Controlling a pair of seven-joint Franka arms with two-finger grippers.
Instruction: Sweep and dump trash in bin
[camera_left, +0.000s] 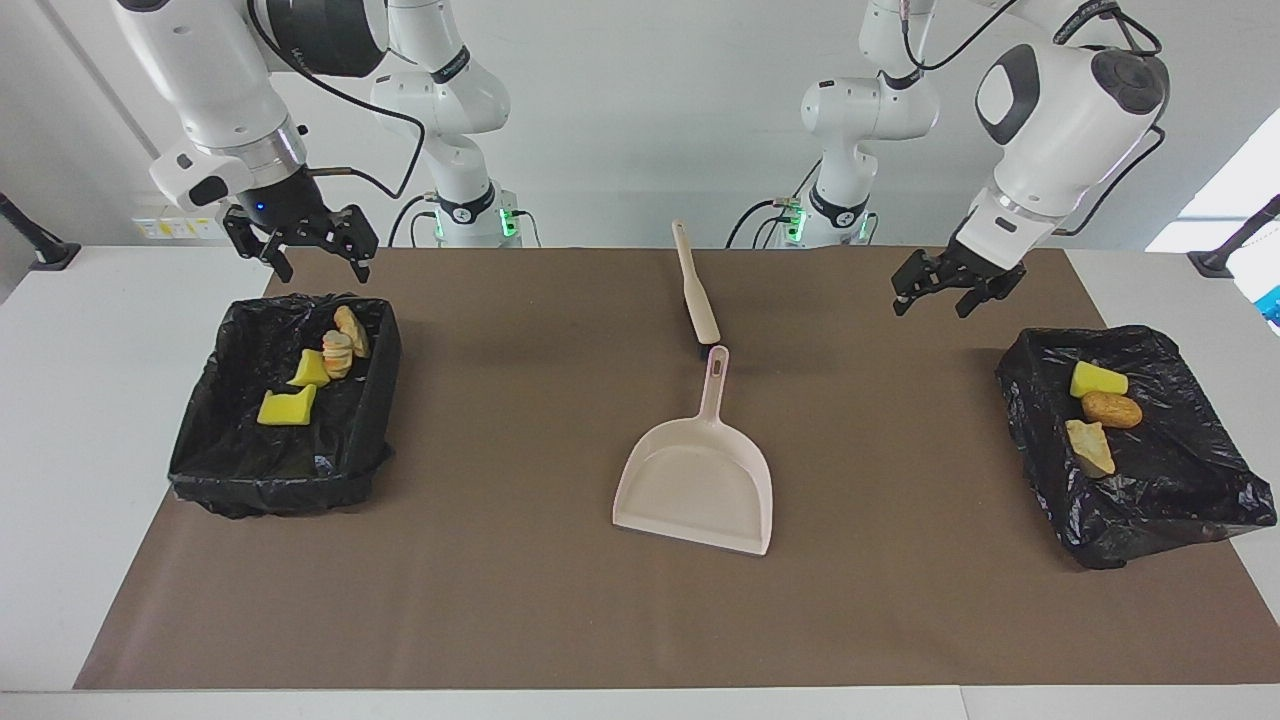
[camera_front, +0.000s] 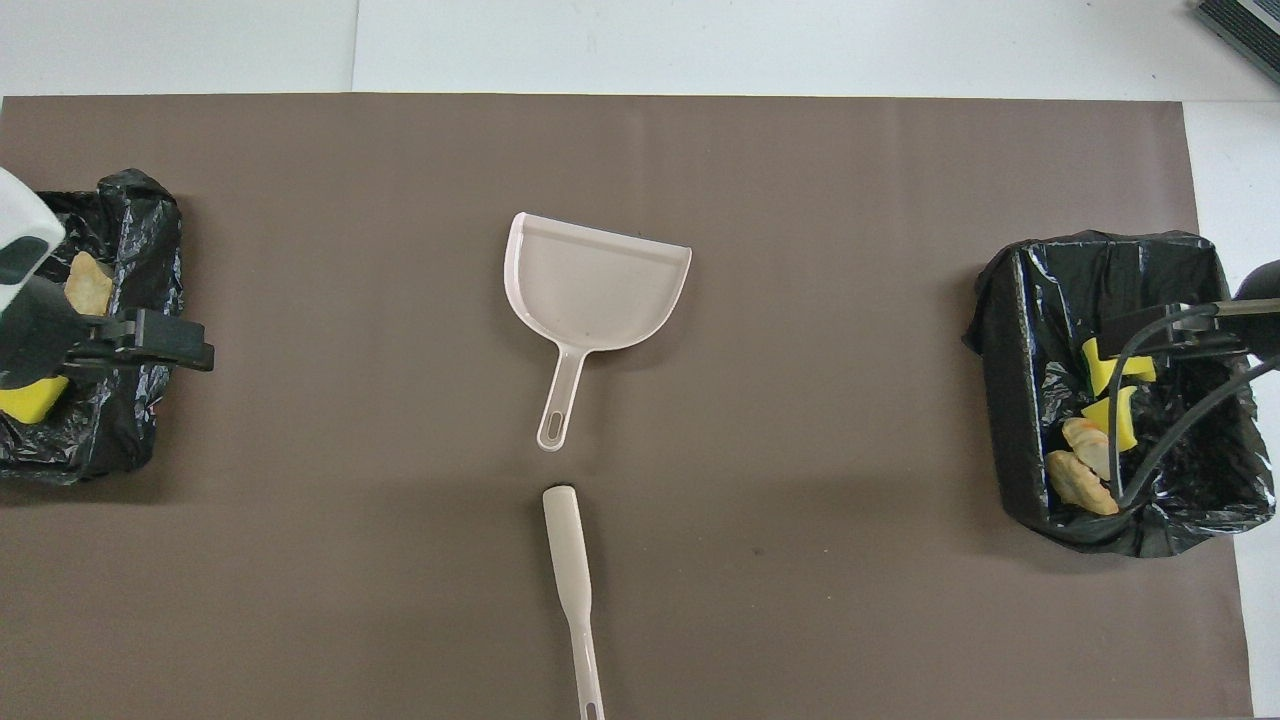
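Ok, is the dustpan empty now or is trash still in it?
Empty. The dustpan lies flat on the mat, its tray bare in both views.

Dustpan (camera_left: 694, 486) lies mid-bench (camera_left: 500, 620), handle toward the robots; brush (camera_left: 696, 288) lies just nearer the robots, nearly in line with the handle. One bin (camera_left: 280, 405) at the right arm's end holds four trash scraps (camera_left: 287, 407); the other bin (camera_left: 1140, 440) at the left arm's end holds three scraps (camera_left: 1098, 380).
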